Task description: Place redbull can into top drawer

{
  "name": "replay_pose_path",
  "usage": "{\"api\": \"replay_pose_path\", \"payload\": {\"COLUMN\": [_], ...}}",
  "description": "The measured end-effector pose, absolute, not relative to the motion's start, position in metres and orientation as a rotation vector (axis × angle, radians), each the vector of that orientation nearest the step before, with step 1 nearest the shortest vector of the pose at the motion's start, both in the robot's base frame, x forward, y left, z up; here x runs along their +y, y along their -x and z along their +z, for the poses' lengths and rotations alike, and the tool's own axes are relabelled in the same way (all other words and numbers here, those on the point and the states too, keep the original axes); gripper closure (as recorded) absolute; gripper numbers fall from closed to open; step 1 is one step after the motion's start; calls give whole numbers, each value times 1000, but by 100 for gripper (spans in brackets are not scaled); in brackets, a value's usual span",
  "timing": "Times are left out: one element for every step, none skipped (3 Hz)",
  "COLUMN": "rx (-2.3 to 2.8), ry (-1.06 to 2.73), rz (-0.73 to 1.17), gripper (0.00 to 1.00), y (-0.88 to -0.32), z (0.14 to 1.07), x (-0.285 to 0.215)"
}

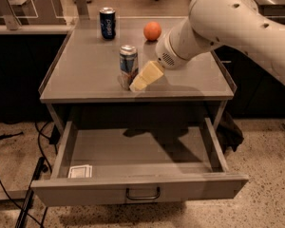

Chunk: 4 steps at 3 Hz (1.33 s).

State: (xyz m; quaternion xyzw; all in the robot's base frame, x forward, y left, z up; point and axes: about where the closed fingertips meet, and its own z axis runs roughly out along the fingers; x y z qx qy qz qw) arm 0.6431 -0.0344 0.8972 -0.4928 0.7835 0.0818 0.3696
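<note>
The redbull can (128,64) stands upright on the grey tabletop (90,75), near its front edge and a little left of centre. My gripper (141,79) comes down from the right on the white arm (218,23) and is held in the air, nearer the camera than the can. The top drawer (140,184) is pulled wide open below the tabletop, with its bar handle (143,194) on the front panel. The drawer's inside holds only a small white card (80,171) at the front left.
A dark blue Pepsi can (107,23) stands at the back left of the tabletop, and an orange (152,31) lies at the back centre. Cables (19,184) run over the floor at the left. Other desks and a chair stand behind.
</note>
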Motion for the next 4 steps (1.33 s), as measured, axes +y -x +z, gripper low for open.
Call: {"api": "replay_pose_path", "payload": {"rx": [1986,1959,1939,1920], "ry": [1208,1179,1153,1148], "rz": [279,350,411,469], "gripper": [0,0,0,0], "y": [-657,-670,-681,-686], "z": [893,890,887,885], "x": [-21,-1,15,32]}}
